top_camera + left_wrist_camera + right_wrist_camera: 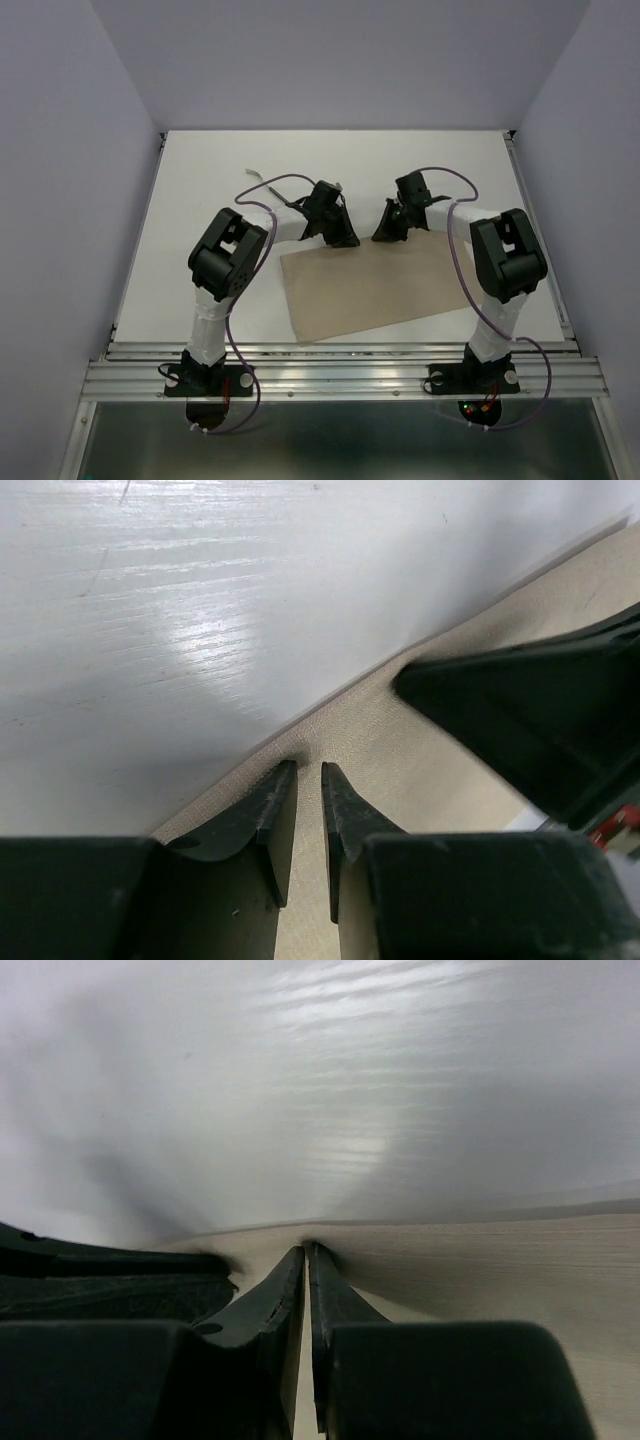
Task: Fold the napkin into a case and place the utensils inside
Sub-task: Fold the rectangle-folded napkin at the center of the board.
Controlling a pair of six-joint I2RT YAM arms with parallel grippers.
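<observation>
Napkin [380, 290] addressed at its far long edge.
The napkin was found flat on the tabletop [200, 200], long axis left to right, extending from that edge toward the arm bases [205, 378]. The right claw [305, 1252] was shut and sliding along the cloth there; the left claw [308, 770] was nearly closed over the same edge, but a grasp could not be confirmed.

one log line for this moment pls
stage: napkin flat, folded in half | left gripper: jaws narrowly apart at far edge | right gripper: shut on far edge | fold: first one made, edge being pressed
</observation>
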